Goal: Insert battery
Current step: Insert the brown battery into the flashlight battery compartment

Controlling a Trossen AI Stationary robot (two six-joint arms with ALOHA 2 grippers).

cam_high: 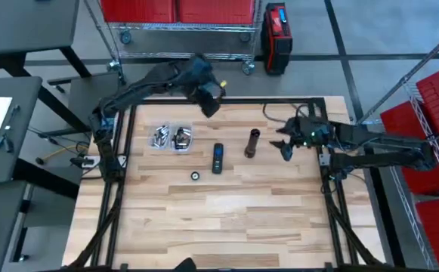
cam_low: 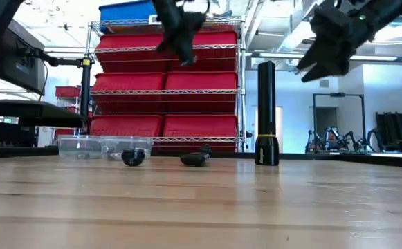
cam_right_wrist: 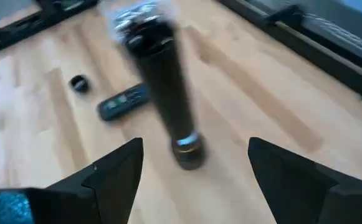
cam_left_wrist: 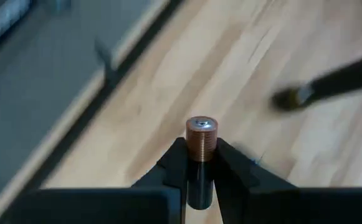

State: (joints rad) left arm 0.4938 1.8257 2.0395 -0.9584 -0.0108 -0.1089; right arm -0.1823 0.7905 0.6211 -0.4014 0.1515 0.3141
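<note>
- Left gripper [cam_left_wrist: 200, 163] was raised over the far edge of the light wooden table [cam_high: 227, 219], fingers clamped on a copper-coloured cylindrical battery [cam_left_wrist: 201, 138], silver end cap pointing fwd past the fingertips.
- Right gripper [cam_right_wrist: 193, 163] hung above the table w/ jaws spread wide, nothing in them.
- Tall black cylindrical flashlight body w/ a yellow band near its base [cam_low: 266, 114] stood upright just ahead of and below the right gripper, apart from it; well off to the side of the left one.
- Also ahead of the right gripper: small dark remote-like device [cam_right_wrist: 123, 102] and small round black cap [cam_right_wrist: 77, 83], both lying flat.
- Clear plastic tray of batteries [cam_high: 171, 137] sat below and to one side of the left gripper.
- Step, as judged: battery picked, carry to tube in hand; insertion not yet done.
- Next prob. calls for right jaws closing round the tube to steady it, then battery lined up over the open top and lowered in.
</note>
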